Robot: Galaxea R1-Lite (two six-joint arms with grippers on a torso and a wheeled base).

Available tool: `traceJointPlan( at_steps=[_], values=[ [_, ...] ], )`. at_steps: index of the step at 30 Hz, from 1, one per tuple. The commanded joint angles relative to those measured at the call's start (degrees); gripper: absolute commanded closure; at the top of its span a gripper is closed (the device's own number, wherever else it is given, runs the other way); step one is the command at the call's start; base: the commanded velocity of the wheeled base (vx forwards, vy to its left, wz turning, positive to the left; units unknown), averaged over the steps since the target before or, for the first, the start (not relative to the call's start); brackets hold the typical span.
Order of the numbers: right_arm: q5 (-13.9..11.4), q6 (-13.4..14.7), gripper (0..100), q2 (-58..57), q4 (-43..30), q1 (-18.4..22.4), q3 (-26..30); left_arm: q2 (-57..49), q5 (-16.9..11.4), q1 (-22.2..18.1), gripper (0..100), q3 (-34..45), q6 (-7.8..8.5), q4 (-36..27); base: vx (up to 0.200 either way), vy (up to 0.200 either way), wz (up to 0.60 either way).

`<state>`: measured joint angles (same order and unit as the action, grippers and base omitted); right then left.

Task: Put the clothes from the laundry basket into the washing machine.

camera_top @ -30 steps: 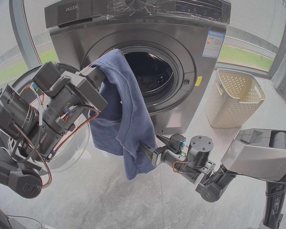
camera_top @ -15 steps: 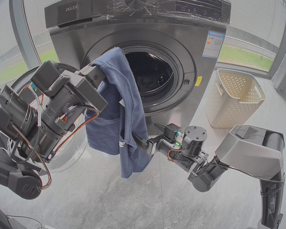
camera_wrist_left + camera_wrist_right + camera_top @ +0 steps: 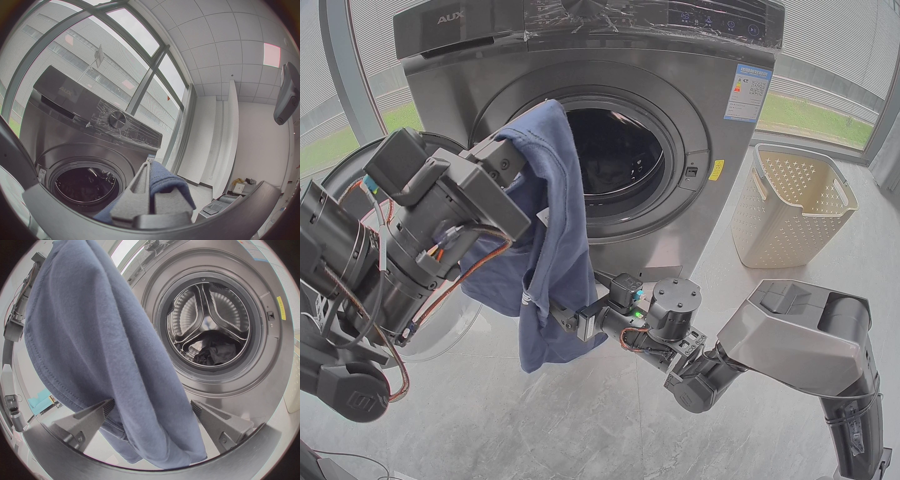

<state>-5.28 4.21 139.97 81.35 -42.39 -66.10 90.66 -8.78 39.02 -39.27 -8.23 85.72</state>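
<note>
A blue garment [image 3: 556, 206] hangs from my left gripper [image 3: 506, 156], which is shut on its top edge just left of the washing machine's [image 3: 687, 87] round opening [image 3: 619, 156]. In the left wrist view the cloth [image 3: 168, 181] sits pinched in that gripper [image 3: 153, 187]. My right gripper [image 3: 565, 315] is low in front of the machine, open, with the garment's lower part [image 3: 93, 333] hanging between its spread fingers [image 3: 84, 422]. Dark clothes [image 3: 215, 354] lie in the drum. The cream laundry basket [image 3: 794, 206] stands on the floor to the right.
The machine's round door [image 3: 344, 169] is swung open to the left, behind my left arm. Grey tiled floor [image 3: 550, 425] lies in front of the machine. Glass walls [image 3: 825, 75] run behind the machine and the basket.
My right gripper has moved left and slightly down, opening wider around the garment's lower part, whose hem has swung left. The left gripper has stayed almost in place.
</note>
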Motion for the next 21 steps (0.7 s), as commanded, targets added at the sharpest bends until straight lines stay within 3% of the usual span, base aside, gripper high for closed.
traceJointPlan(
  at_steps=[1,4,5,12,21],
  values=[
    [0.36,0.01,0,1.97,0.04,0.29,-2.9,0.04,-0.01,0.97,100,0.15,-0.03,0.14,0.0,0.0,0.0],
    [0.8,0.1,0,2.5,0.04,0.29,-3.95,0.04,-0.01,1.06,100,0.15,-0.12,0.23,0.0,0.0,0.0],
    [0.8,0.1,100,2.5,0.13,0.29,-3.95,0.04,-0.01,1.06,100,0.15,-0.12,0.23,0.0,0.0,0.0],
    [1.5,0.1,100,1.97,0.48,0.64,-4.04,0.22,0.08,0.35,100,0.15,-0.12,0.06,0.0,0.0,0.0],
    [3.08,0.54,100,-10.16,1.09,3.63,8.53,1.71,0.08,-6.94,100,2.97,-0.03,-1.17,0.0,0.0,0.0]
  ],
)
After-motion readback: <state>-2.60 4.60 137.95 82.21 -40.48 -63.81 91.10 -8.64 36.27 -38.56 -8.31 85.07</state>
